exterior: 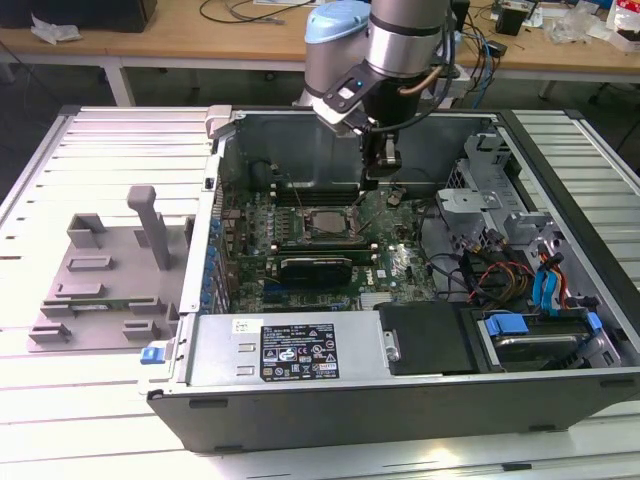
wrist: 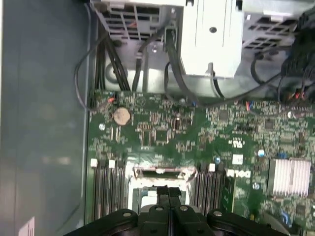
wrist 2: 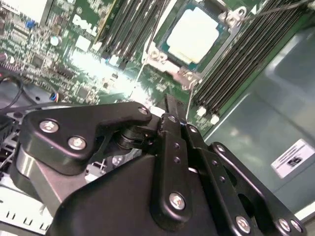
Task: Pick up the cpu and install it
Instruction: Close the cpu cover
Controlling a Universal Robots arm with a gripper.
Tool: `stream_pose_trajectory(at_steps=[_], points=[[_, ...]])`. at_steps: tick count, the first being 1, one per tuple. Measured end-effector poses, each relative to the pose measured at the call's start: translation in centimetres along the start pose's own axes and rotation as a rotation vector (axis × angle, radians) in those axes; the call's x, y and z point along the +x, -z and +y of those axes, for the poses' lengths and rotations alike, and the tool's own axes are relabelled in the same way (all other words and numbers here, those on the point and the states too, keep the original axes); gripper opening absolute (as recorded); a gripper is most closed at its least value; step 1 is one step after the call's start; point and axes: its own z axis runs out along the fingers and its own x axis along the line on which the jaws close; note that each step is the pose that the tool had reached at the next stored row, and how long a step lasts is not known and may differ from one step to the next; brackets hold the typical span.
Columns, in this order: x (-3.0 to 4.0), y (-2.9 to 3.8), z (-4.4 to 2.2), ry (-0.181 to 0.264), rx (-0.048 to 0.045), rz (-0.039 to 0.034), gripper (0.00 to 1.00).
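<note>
The cpu (exterior: 325, 222) is a small square chip with a silvery top. It lies flat in the socket on the green motherboard (exterior: 385, 265) inside the open computer case. In the second wrist view the cpu (wrist 2: 197, 30) sits within the metal socket frame (wrist 2: 162, 58), some way beyond the fingertips. My gripper (exterior: 382, 180) hangs just above the board, to the exterior view's right of the socket and slightly behind it. Its black fingers (wrist 2: 170, 123) are shut with nothing between them. In the first wrist view the gripper (wrist: 169, 189) partly covers the socket frame (wrist: 162, 172).
Memory slots (wrist 2: 236, 64) flank the socket. A long black-finned card (exterior: 315, 268) lies in front of it. A drive cage (exterior: 480, 190), cables (exterior: 500, 275) and the case walls (exterior: 215, 200) close in the board. A grey fixture (exterior: 100, 280) stands on the table at the exterior view's left.
</note>
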Motion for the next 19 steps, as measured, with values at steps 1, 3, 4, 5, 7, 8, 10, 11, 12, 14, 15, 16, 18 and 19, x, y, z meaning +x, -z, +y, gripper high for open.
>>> stream_pose_trajectory(at_steps=[1,3,4,5,7,8,10,11,12,14,15,16,18,19], points=[[-0.02,0.02,0.4,0.0,0.0002,0.0002,0.11],[-0.04,0.02,0.84,0.0,0.0003,0.001,0.11],[-0.05,0.03,1.09,0.0,0.0004,0.0011,0.11],[-0.06,0.04,1.35,0.0,0.0007,0.0011,0.11],[-0.09,0.06,1.87,0.0,0.0013,0.0011,0.11],[-0.11,0.07,2.35,0.0,0.0025,0.0012,0.11],[-0.14,0.03,3.16,0.0,0.0063,0.0014,0.11],[-0.16,-0.06,3.74,0.0,0.0105,0.0015,0.11],[-0.17,-0.14,4.04,0.0,0.0135,0.0016,0.11],[-0.18,-0.4,4.59,0.001,0.0212,0.0019,0.11],[-0.18,-0.55,4.78,0.001,0.0246,0.002,0.11],[-0.17,-0.8,5.01,0.001,0.029,0.0022,0.11],[-0.17,-1.49,5.35,0.001,0.0387,0.0028,0.11],[-0.16,-1.66,5.37,0.001,0.0405,0.0028,0.11]])
